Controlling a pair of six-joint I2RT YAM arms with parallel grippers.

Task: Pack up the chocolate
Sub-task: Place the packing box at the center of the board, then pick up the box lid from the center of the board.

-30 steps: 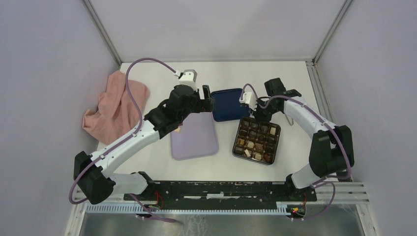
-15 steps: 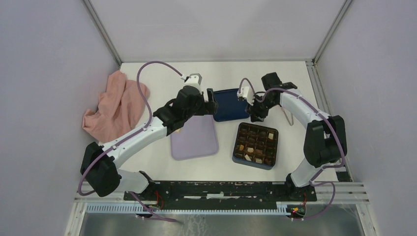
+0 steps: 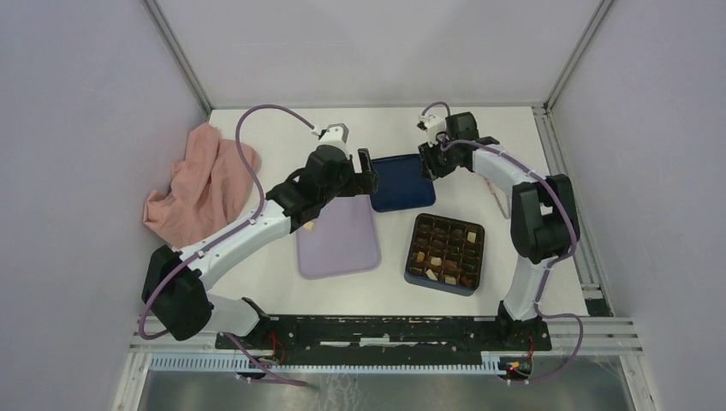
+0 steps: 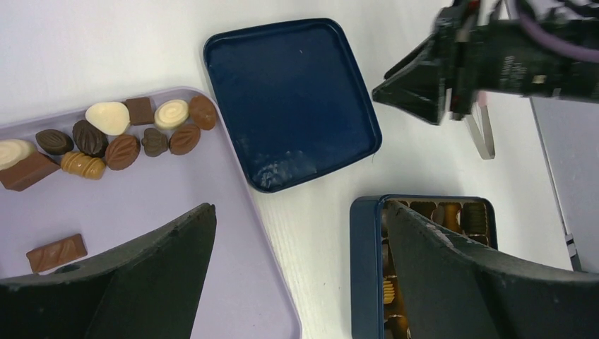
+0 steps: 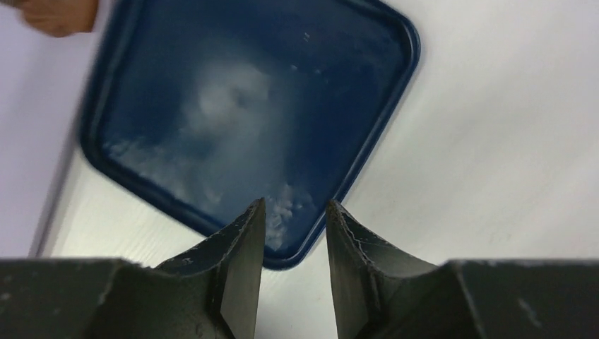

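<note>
Several loose pieces of chocolate (image 4: 120,134), dark, mid brown and cream, lie at the far end of the lilac tray (image 4: 141,212). More chocolate (image 3: 437,257) fills compartments of the dark blue box (image 3: 411,272). My left gripper (image 4: 298,206) hangs open above the strip of table between tray and box (image 4: 367,268), holding nothing; from above, the left gripper (image 3: 366,171) is at the lid's left edge. My right gripper (image 5: 295,203) is open and empty, low over the right edge of the blue lid (image 5: 240,106). In the top view the right gripper (image 3: 425,163) is at the lid's far right corner.
The upturned blue lid (image 3: 401,181) lies between the tray (image 3: 338,240) and the right arm. A pink cloth (image 3: 201,184) is bunched at the left wall. A thin metal strip (image 3: 499,201) lies on the table right of the box.
My right gripper has left the box and swung to the far side beside the lid, where it now stands open. The left arm has shifted only slightly towards the lid.
</note>
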